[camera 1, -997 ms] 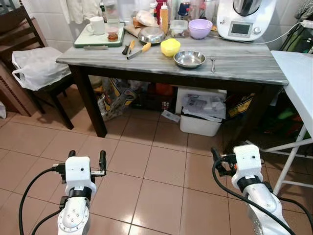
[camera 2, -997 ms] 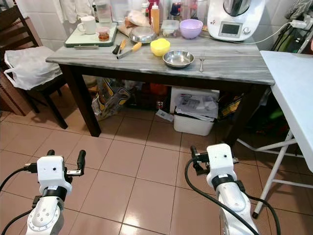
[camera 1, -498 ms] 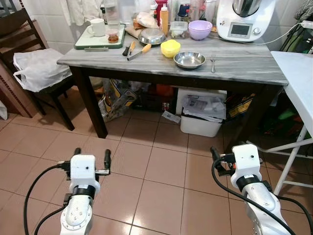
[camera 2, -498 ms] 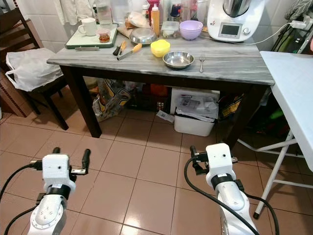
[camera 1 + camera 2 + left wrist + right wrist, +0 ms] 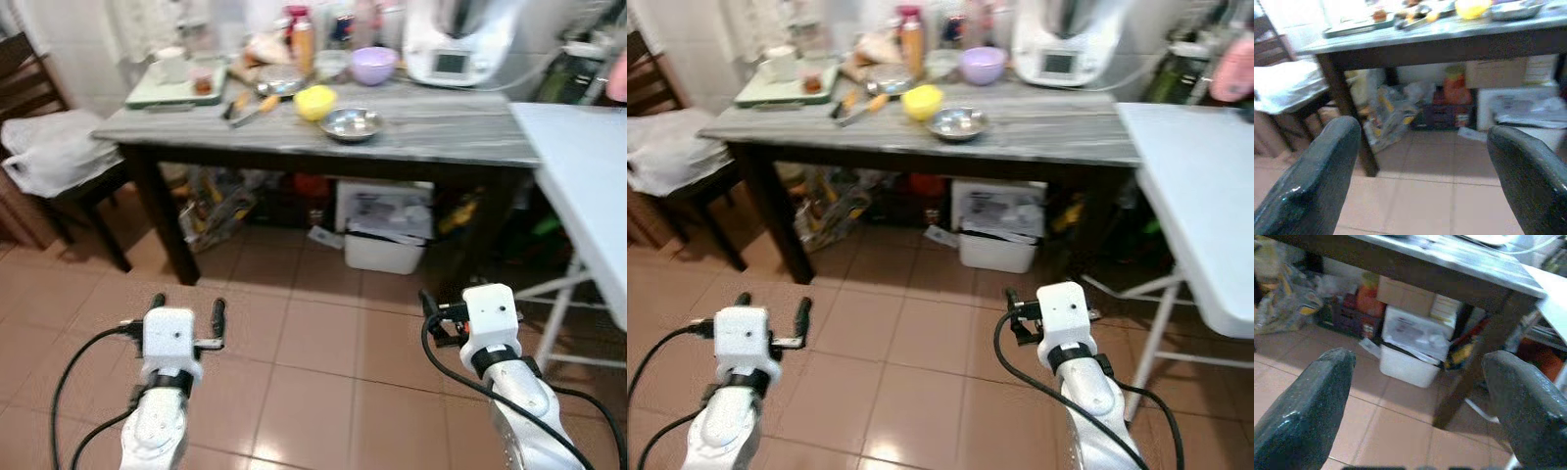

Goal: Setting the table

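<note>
Head views, slightly blurred. Grey table [image 5: 460, 117] stands well ahead of both grippers, across bare floor tiles. On it: steel bowl [image 5: 353, 123] near the front edge at centre; yellow bowl [image 5: 315, 101] just beside it, toward the table's left end; purple bowl [image 5: 373, 65] behind, toward the wall. Knife [image 5: 250, 105] with orange handle lies left of the yellow bowl; tray [image 5: 168, 91] with a mug [image 5: 172, 64] sits at the table's left end. Left gripper [image 5: 186, 311] is at about table-top height over the tiles, fingers spread wide, empty. Right gripper [image 5: 428, 308] is at about table-top height in front of the table's right end; finger gap cannot be told here.

Left wrist view. Fingers [image 5: 1312, 181] wide apart, nothing between; table well ahead, yellow bowl at its edge.

Right wrist view. Fingers [image 5: 1300, 411] wide apart, empty; a white bin [image 5: 1413, 357] under the table.
</note>
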Robot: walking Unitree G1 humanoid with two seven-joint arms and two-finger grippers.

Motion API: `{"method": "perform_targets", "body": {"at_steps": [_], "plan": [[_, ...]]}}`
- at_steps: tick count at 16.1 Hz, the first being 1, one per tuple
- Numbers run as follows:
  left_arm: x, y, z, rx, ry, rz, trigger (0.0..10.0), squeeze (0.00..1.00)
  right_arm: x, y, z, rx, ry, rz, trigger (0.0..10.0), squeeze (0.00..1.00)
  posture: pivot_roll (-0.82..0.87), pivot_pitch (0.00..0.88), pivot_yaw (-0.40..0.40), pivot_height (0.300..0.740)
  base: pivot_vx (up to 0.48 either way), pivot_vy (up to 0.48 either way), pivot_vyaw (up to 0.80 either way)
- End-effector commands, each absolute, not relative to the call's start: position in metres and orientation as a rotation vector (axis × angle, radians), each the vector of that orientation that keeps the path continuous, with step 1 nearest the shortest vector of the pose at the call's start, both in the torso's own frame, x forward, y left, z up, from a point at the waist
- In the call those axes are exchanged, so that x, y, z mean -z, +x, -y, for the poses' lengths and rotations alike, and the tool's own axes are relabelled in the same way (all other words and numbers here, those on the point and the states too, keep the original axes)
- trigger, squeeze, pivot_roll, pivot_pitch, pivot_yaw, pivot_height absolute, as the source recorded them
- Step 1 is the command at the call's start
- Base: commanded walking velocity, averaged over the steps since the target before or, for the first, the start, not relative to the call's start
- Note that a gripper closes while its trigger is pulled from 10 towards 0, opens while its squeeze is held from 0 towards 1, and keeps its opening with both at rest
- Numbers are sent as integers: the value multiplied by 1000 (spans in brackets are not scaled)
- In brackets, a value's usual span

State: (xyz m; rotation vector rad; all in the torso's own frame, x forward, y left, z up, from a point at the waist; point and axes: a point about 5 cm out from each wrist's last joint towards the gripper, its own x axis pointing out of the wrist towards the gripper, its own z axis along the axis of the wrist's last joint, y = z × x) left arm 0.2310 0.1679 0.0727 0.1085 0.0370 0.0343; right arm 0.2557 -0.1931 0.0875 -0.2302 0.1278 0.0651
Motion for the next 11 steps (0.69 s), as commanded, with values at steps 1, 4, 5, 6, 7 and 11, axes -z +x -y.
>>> {"method": "perform_targets", "body": {"at_steps": [1, 4, 5, 6, 7, 11], "plan": [[-72, 230, -174, -40, 119, -41, 10000, 0, -90, 258, 190, -69, -228, -114, 10000, 0, -239, 0, 25, 740, 0, -480, 0], [-72, 230, -174, -38, 118, -42, 10000, 0, -90, 260, 190, -73, -230, -113, 10000, 0, -239, 0, 25, 740, 0, -480, 0], [-72, 230, -174, -36, 117, -42, 10000, 0, -90, 260, 190, -73, -230, -113, 10000, 0, -239, 0, 26, 740, 0, -480, 0], [-73, 230, -173, -33, 117, -41, 10000, 0, -90, 260, 190, -73, -230, -111, 10000, 0, -239, 0, 27, 740, 0, -480, 0], [-73, 231, -173, -30, 117, -41, 10000, 0, -90, 260, 189, -73, -230, -110, 10000, 0, -239, 0, 27, 740, 0, -480, 0], [-75, 233, -172, -21, 116, -34, 10000, 0, -91, 261, 189, -68, -232, -103, 10000, 0, -241, 0, 31, 740, 0, -480, 0]]}}
